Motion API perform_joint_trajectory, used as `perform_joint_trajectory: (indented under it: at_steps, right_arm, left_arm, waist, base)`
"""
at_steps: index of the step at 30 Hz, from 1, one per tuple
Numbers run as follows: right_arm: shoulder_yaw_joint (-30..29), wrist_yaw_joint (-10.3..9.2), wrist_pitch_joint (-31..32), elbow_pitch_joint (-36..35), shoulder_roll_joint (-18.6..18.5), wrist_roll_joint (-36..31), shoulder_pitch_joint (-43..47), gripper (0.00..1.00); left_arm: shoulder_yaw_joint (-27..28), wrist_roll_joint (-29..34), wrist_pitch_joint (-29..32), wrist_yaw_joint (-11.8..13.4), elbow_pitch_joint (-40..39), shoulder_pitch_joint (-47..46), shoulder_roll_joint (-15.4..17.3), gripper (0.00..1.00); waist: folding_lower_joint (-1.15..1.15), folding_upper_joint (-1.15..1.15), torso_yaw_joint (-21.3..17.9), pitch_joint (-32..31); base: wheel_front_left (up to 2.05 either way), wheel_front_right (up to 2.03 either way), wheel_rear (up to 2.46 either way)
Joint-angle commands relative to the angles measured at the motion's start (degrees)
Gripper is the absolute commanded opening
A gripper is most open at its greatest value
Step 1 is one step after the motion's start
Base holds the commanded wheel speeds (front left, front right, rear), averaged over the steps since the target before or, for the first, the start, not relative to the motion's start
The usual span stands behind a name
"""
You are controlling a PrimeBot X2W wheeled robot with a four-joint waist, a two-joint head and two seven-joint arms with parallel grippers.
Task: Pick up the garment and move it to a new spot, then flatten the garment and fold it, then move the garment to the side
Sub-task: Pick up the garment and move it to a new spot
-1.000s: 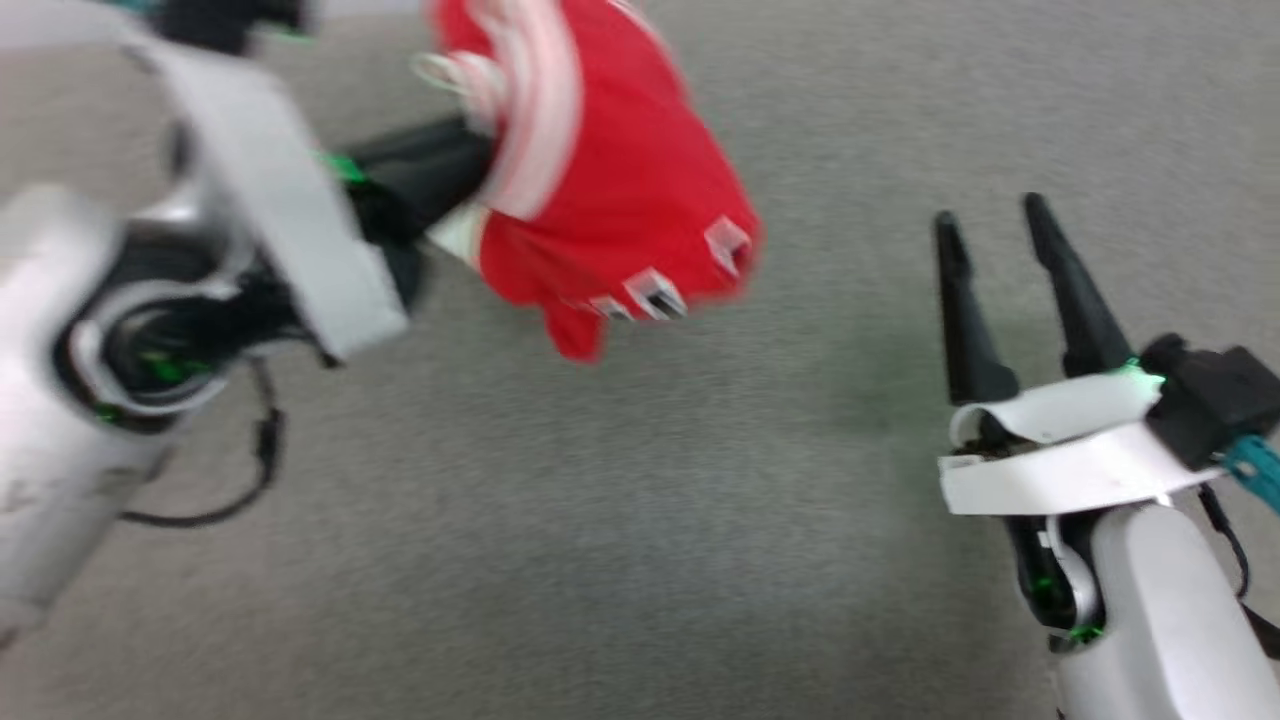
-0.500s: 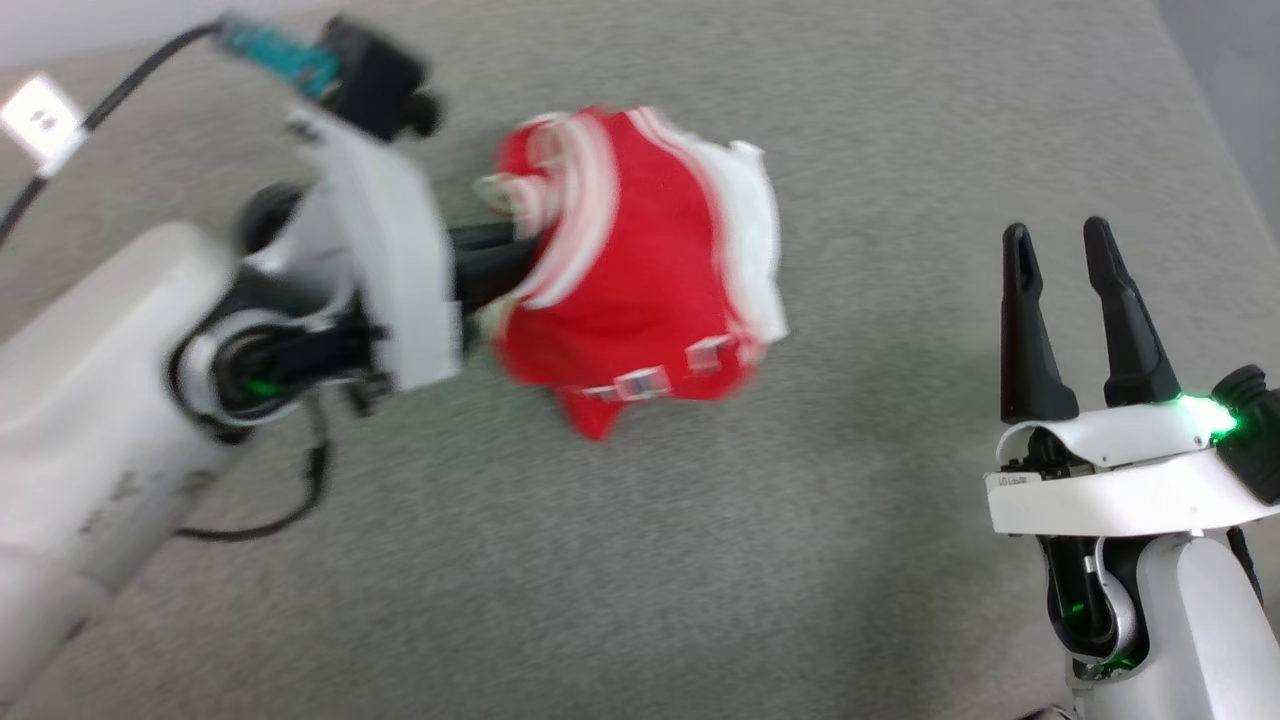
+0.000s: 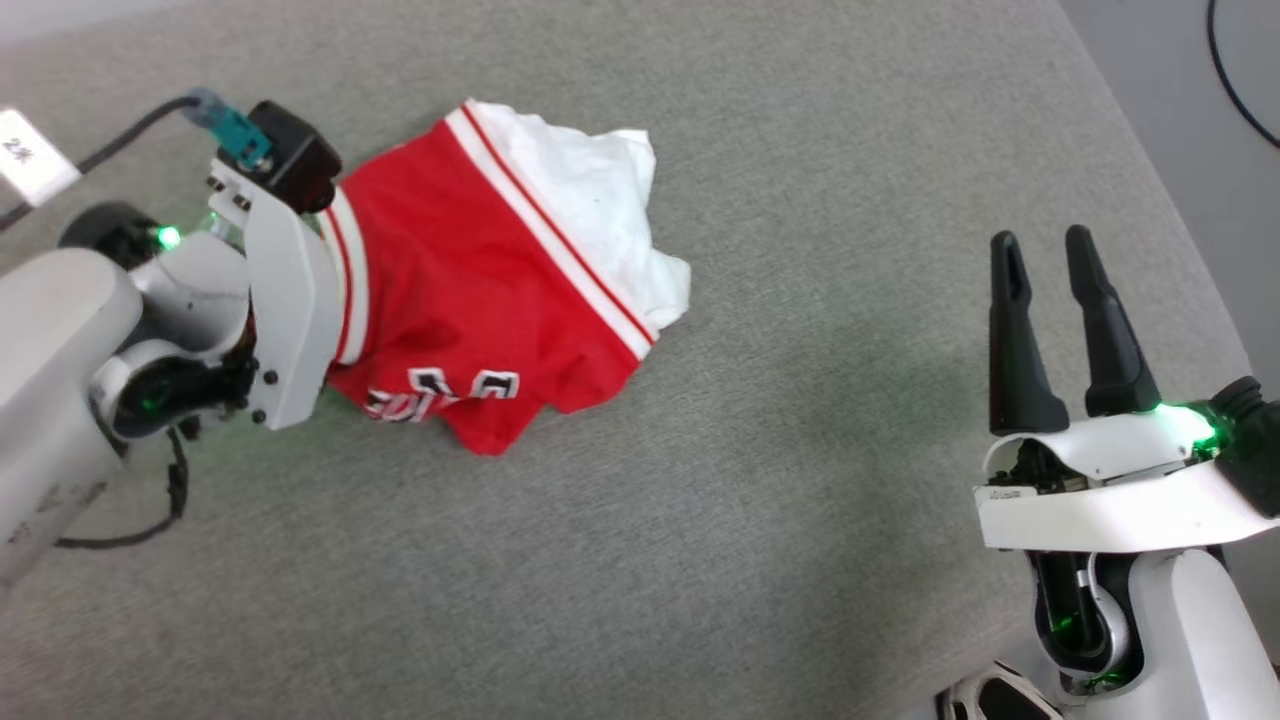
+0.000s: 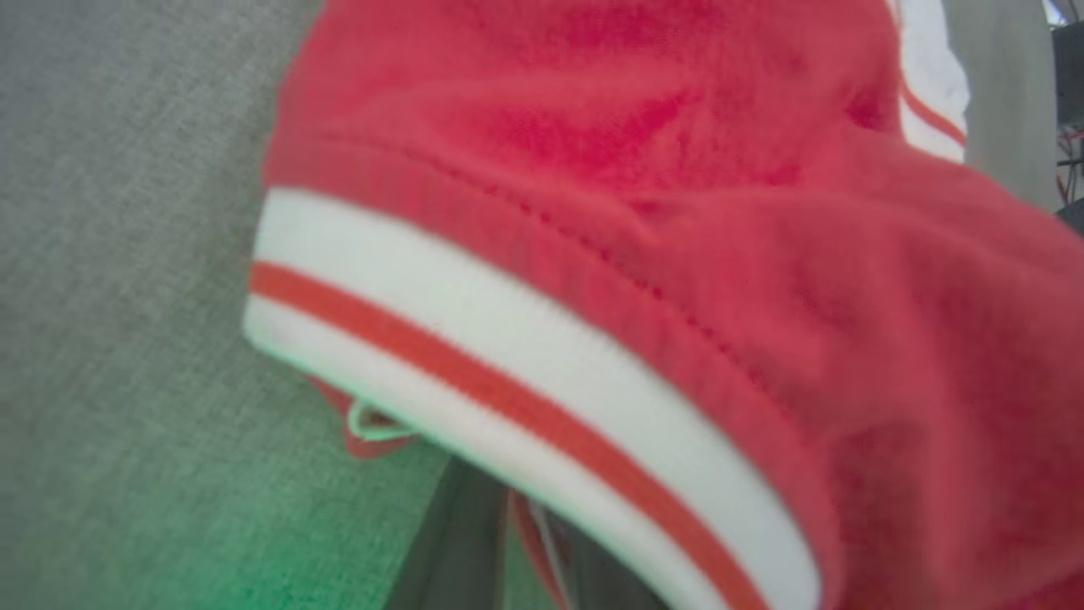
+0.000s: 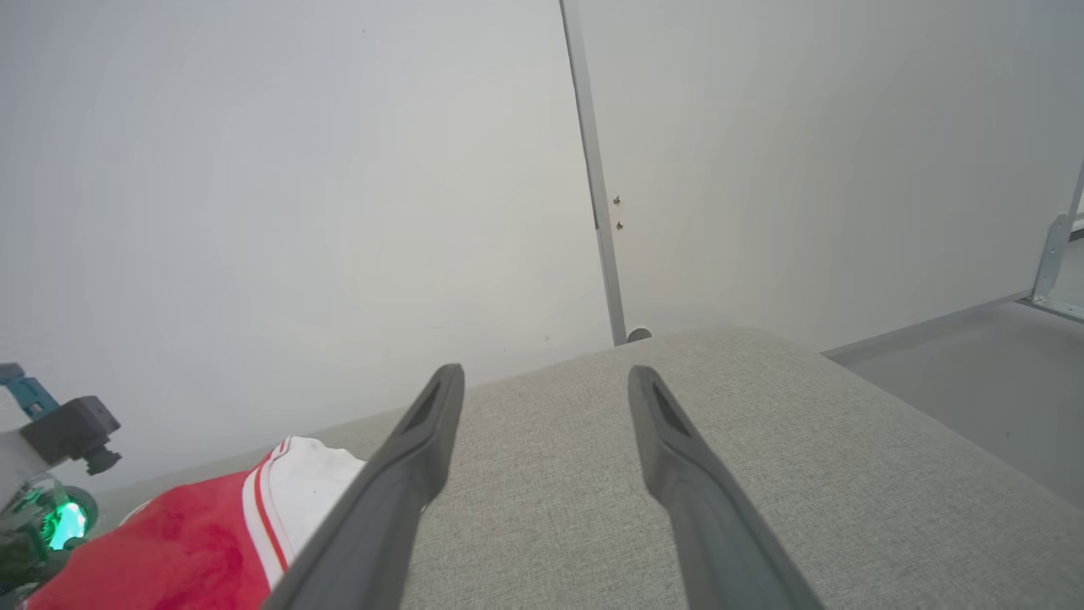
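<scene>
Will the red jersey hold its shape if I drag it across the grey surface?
Likely floppy: the garment lies crumpled, its white sleeve bunched. Probably light: thin cloth, so it'd sag from one grip. On the textured grey surface it may catch and bunch.

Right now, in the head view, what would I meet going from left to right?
left arm → garment → right hand
</scene>
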Motion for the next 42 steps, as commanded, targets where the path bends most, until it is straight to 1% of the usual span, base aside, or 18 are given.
perform_joint_trajectory:
  at_steps: [1, 4, 8, 11, 15, 16, 17, 18, 19, 21, 26, 30, 33, 36, 38, 41, 42]
  right_arm:
    - [0.15, 0.03, -0.05, -0.3, 0.11, 0.48, 0.54, 1.0]
    - [0.85, 0.03, -0.05, -0.73, 0.14, 1.07, 0.66, 1.0]
    - [1.28, 0.03, -0.05, -1.13, 0.12, 1.77, 1.12, 1.0]
    - [1.21, 0.03, -0.05, -1.2, 0.12, 1.73, 1.39, 1.0]
    - [0.96, 0.03, -0.05, -0.76, 0.12, 0.48, 1.45, 1.0]
    - [0.89, 0.03, -0.05, -0.62, 0.11, 0.06, 1.17, 1.0]
    - [0.85, 0.03, -0.05, -0.4, 0.1, -0.53, 0.85, 1.0]
    - [0.88, 0.03, -0.06, -0.23, 0.11, -1.15, 0.47, 1.0]
    - [0.94, 0.03, -0.05, -0.05, 0.11, -2.01, -0.04, 1.0]
    - [0.78, 0.03, -0.05, 0.42, 0.08, -3.51, -0.69, 1.0]
    - [0.88, 0.03, -0.05, 2.39, 0.06, -6.73, -2.71, 1.0]
    - [1.08, 0.03, -0.05, 4.96, 0.02, -9.31, -3.95, 1.0]
    - [0.73, 0.03, -0.06, 7.09, 0.02, -9.84, -4.98, 1.0]
    - [-0.3, 0.03, -0.05, 9.37, 0.02, -11.27, -5.21, 1.0]
    - [-1.07, 0.03, -0.05, 10.67, 0.01, -12.51, -5.49, 1.0]
    - [-2.53, 0.03, -0.06, 12.14, 0.04, -14.34, -5.37, 1.0]
    - [-2.81, 0.03, -0.05, 12.51, 0.0, -14.86, -5.3, 1.0]
  left_arm:
    - [-3.21, 1.83, 2.05, 0.89, 2.75, 3.42, 0.58, 0.0]
    - [-5.35, 6.33, 4.03, 0.97, 4.45, 4.32, 0.83, 0.0]
    - [-6.44, 9.93, 5.74, 1.04, 6.02, 5.91, 0.65, 0.0]
    - [-6.71, 10.16, 5.3, 1.17, 6.83, 7.33, 0.11, 0.0]
    - [-6.84, 9.12, 3.35, 1.22, 6.9, 7.69, -1.1, 0.0]
    - [-6.8, 8.41, 2.57, 1.21, 6.68, 7.38, -1.56, 0.2]
    - [-6.7, 7.28, 1.82, 1.19, 6.44, 7.03, -2.09, 0.44]
    - [-6.68, 5.82, 1.08, 1.06, 6.01, 6.51, -2.69, 0.79]
    - [-6.55, 4.19, 0.26, 0.89, 5.42, 5.9, -3.23, 1.0]
    - [-6.05, 1.92, -1.7, 0.63, 4.1, 4.19, -4.25, 1.0]
    - [-3.33, -4.54, -7.73, 0.53, 0.82, 0.43, -5.04, 1.0]
    - [-2.19, -7.38, -13.14, 0.53, -1.12, -1.13, -5.7, 1.0]
    - [-1.94, -8.78, -18.23, 0.53, -1.62, 0.0, -5.91, 1.0]
    - [-1.65, -10.08, -24.61, 0.53, -0.99, 2.46, -6.2, 1.0]
    - [-1.65, -10.42, -29.1, 0.53, 0.18, 4.58, -6.23, 1.0]
    - [-1.74, -11.74, -35.19, 0.53, 1.69, 8.4, -7.26, 1.0]
    - [-1.43, -12.03, -37.55, 0.53, 2.31, 9.34, -7.08, 1.0]
  waist:
    - [0.0, 0.0, -1.4, 1.29]
    - [0.0, 0.0, -2.66, 2.34]
    - [0.0, 0.0, -3.86, 3.0]
    - [0.0, 0.0, -3.91, 2.8]
    - [0.0, 0.0, -2.22, 1.77]
    - [0.0, 0.0, -1.49, 1.42]
    - [0.0, 0.0, -0.66, 0.98]
    - [0.0, 0.0, 0.27, 0.64]
    - [0.0, 0.0, 1.26, 0.22]
    - [0.0, 0.0, 3.44, -0.58]
    - [0.0, 0.0, 9.23, -2.35]
    - [0.0, 0.0, 13.94, -3.93]
    - [0.0, 0.0, 17.32, -5.14]
    - [0.0, 0.0, 20.61, -6.29]
    - [0.0, 0.0, 22.64, -6.88]
    - [0.0, 0.0, 25.69, -7.86]
    - [0.0, 0.0, 26.51, -7.96]
  base:
    - [0.0, 0.0, 0.0]
    - [0.0, 0.0, 0.0]
    - [0.0, 0.0, 0.0]
    - [0.0, 0.0, 0.0]
    - [0.0, 0.0, 0.0]
    - [0.0, 0.0, 0.0]
    - [0.0, 0.0, 0.0]
    - [0.0, 0.0, 0.0]
    - [0.0, 0.0, 0.0]
    - [0.0, 0.0, 0.0]
    - [0.0, 0.0, 0.0]
    - [0.0, 0.0, 0.0]
    - [0.0, 0.0, 0.0]
    - [0.0, 0.0, 0.0]
    - [0.0, 0.0, 0.0]
    - [0.0, 0.0, 0.0]
    - [0.0, 0.0, 0.0]
